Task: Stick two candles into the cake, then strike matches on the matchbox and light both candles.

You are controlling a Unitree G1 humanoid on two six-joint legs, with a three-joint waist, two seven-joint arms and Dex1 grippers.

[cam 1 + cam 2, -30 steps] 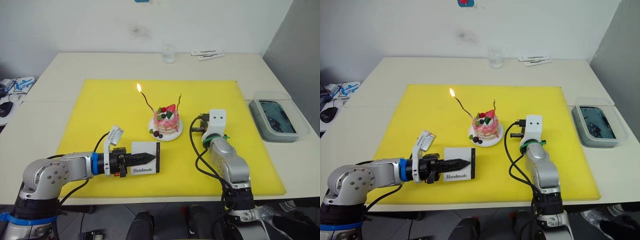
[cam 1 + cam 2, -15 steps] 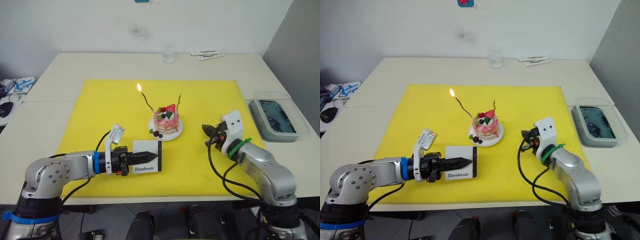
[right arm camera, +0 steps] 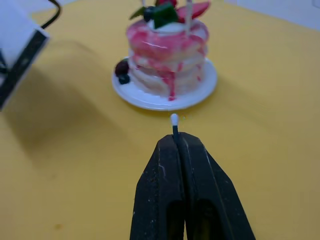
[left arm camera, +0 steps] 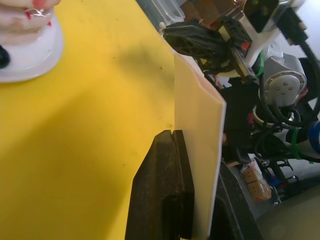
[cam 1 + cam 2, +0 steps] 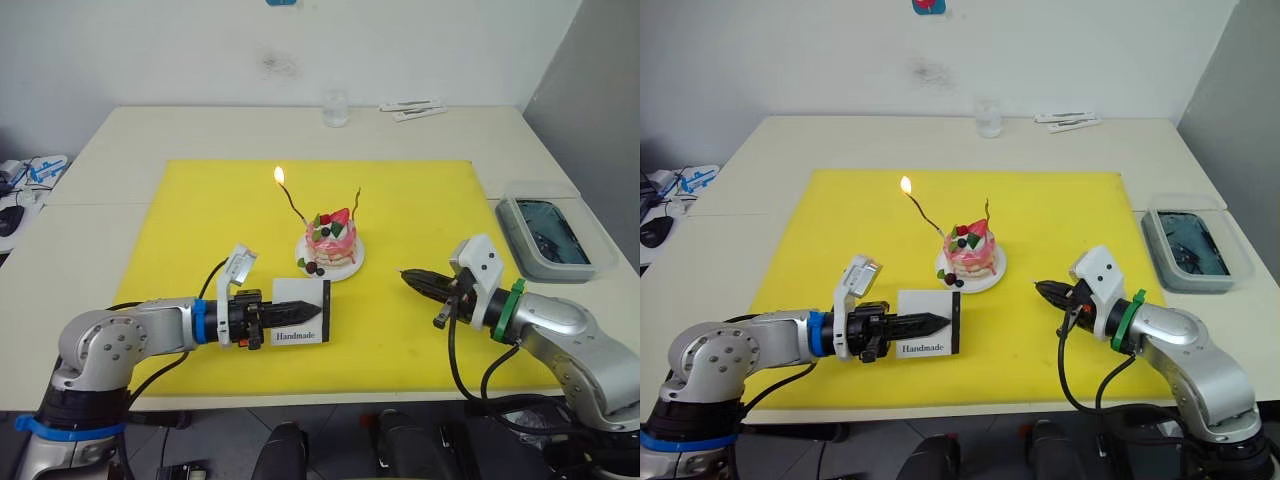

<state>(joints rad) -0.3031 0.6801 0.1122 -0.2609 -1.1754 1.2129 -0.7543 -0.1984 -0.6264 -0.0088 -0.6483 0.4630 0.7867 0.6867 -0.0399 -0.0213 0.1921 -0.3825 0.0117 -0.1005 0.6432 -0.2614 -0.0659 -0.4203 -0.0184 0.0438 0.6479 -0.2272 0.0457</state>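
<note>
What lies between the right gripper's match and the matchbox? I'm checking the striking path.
Bare yellow mat lies between the right gripper with its match and the matchbox in the eye views.

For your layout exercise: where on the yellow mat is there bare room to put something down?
Free: the mat's far strip behind the cake, and its left part beside the lit candle. Also free: the front middle, between the matchbox in the left gripper and the right gripper.

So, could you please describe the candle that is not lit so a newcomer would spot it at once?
On the yellow mat stands a small pink cake. Two thin wavy candles rise from it; the unlit candle is on the robot's right, while its neighbour carries a flame.
</note>
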